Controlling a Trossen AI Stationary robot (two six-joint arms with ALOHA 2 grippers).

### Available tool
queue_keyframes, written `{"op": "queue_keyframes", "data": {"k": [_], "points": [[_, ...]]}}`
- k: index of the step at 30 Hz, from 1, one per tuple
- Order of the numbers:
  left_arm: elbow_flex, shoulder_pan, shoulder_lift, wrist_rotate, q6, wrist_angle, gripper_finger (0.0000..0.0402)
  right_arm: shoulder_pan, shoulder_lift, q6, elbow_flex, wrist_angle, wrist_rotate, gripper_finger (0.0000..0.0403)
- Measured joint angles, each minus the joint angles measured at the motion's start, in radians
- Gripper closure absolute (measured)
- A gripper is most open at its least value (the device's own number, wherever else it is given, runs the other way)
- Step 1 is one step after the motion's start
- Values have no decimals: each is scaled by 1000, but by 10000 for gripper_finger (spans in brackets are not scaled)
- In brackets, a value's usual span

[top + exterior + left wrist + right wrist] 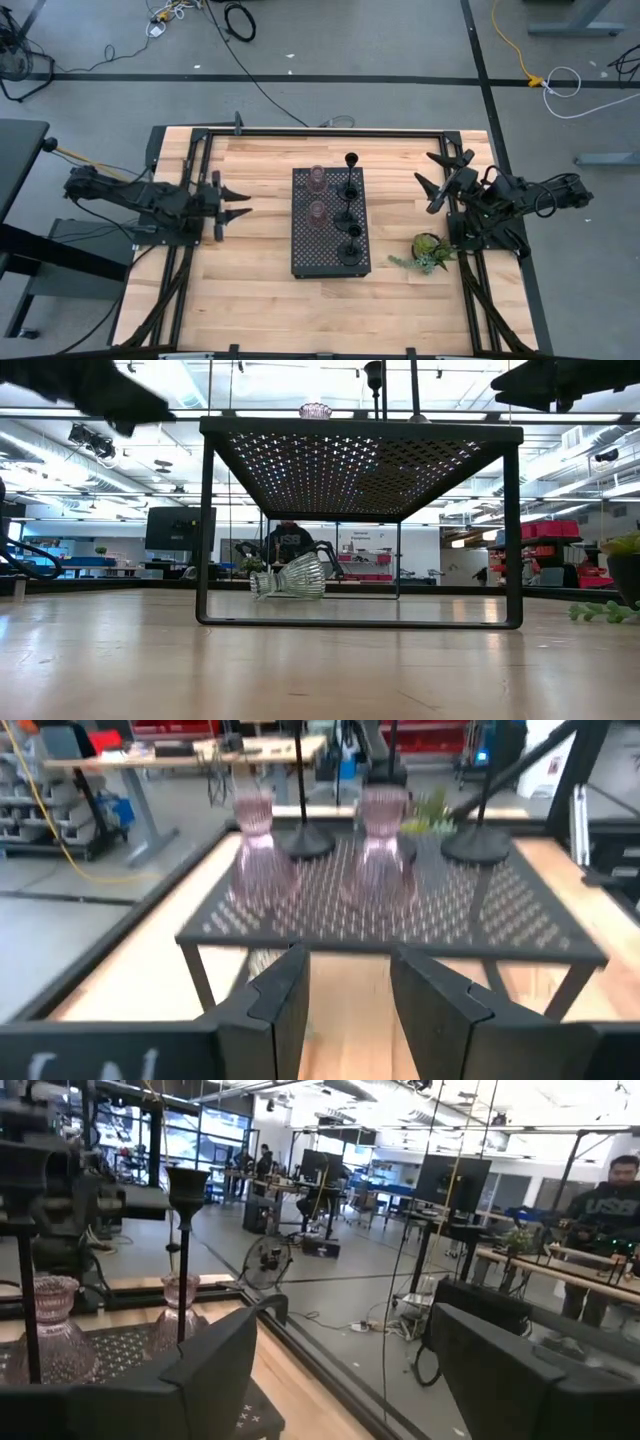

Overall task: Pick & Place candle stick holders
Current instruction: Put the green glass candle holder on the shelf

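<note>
Candle stick holders: black stemmed holders [350, 190] and two pinkish glass cups [317, 178] stood on the black perforated tray [305, 250] at frame centre. A clear glass piece [290, 577] lay beneath it on the table [250, 300]. My left gripper [236, 201], centre-left, was spread, empty. My right gripper [440, 172], upper right, likewise spread.

Even, bright overhead lighting. Ceiling strip lights [215, 385] cause glare in the low view; the surface [300, 670] shows soft reflections. The left wrist view is motion-blurred.
</note>
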Motion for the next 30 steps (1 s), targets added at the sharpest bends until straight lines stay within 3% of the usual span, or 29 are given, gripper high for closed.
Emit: {"op": "queue_keyframes", "data": {"k": [3, 11, 14, 19, 30], "points": [[-52, 0, 0, -6, -26, 37, 257, 0, 0, 40, 0, 0, -16, 104], [-213, 0, 1, -73, 18, 442, 257, 0, 3, 66, 0, -1, -37, 104], [-256, 0, 7, -143, -34, 460, 257, 0, 3, 66, 0, 1, -37, 104], [-321, 0, 57, -142, -116, 468, 257, 0, 3, 92, 0, 6, -37, 104], [-345, 2, 313, -159, -138, 655, 257, 0, 7, 92, 0, 9, -110, 104]]}}
